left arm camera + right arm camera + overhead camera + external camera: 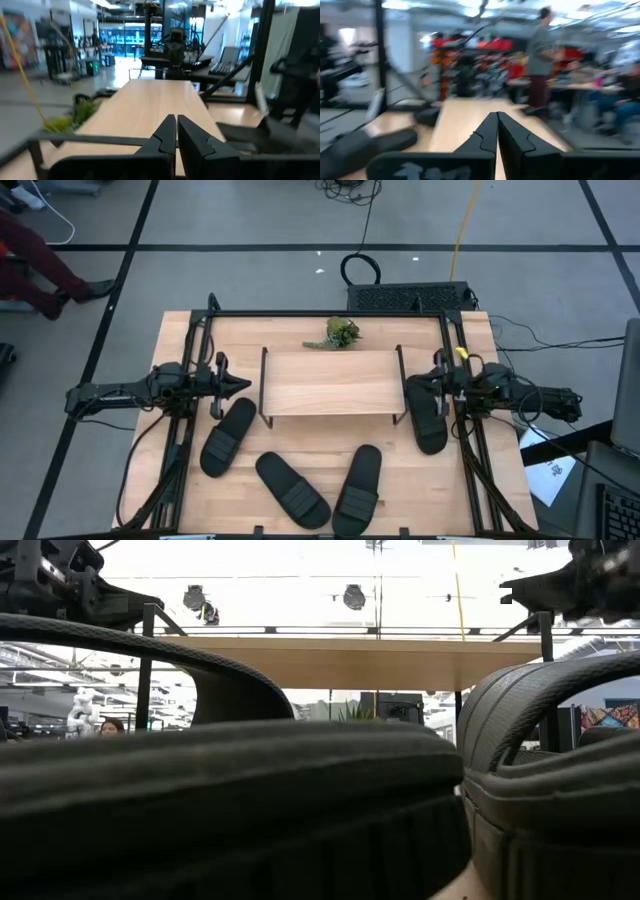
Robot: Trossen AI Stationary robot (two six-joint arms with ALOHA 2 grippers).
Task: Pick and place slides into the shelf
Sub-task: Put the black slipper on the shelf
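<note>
Four black slides lie sole-down on the table: one (228, 436) to the near left of the shelf, two (292, 490) (358, 490) near the front edge, and one (428, 415) by the shelf's right side. The shelf (330, 383) stands mid-table on its thin black wire sides, its light wood top board bare. My left gripper (240, 385) (176, 122) is shut, level with the shelf's left end and touching nothing. My right gripper (410, 385) (496, 120) is shut and raised above the right slide's far end. In the low view the two front slides (230, 800) (550, 770) fill the foreground.
A green plant sprig (340, 332) lies behind the shelf. Black frame rails (190, 410) (470, 440) run along the table's left and right sides. A black box (410, 297) sits past the far edge. A person's legs (35, 260) show on the floor at far left.
</note>
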